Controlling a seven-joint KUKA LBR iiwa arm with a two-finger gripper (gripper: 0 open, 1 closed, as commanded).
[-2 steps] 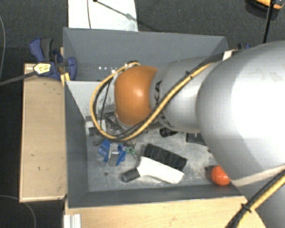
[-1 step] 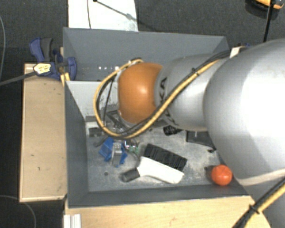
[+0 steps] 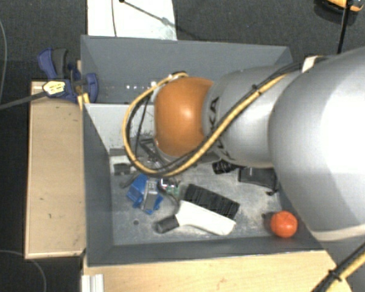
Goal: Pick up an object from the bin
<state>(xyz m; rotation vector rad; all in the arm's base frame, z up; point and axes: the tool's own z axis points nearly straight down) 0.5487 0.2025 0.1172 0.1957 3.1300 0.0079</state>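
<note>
My gripper (image 3: 147, 158) sits low in the bin's left half, mostly hidden under the arm's orange cover. Just below it lies a small blue object (image 3: 140, 192) on the bin floor, close to the gripper, though contact cannot be made out. To the right of the blue object lies a flat black ribbed piece (image 3: 210, 200). In front of that piece rests a white handle-shaped thing with a black end (image 3: 203, 219).
An orange ball (image 3: 284, 224) sits near the bin's front right corner. Dark objects (image 3: 255, 177) lie partly hidden under the arm at mid right. The arm covers most of the bin's right and back. The left wall slopes down close to the gripper.
</note>
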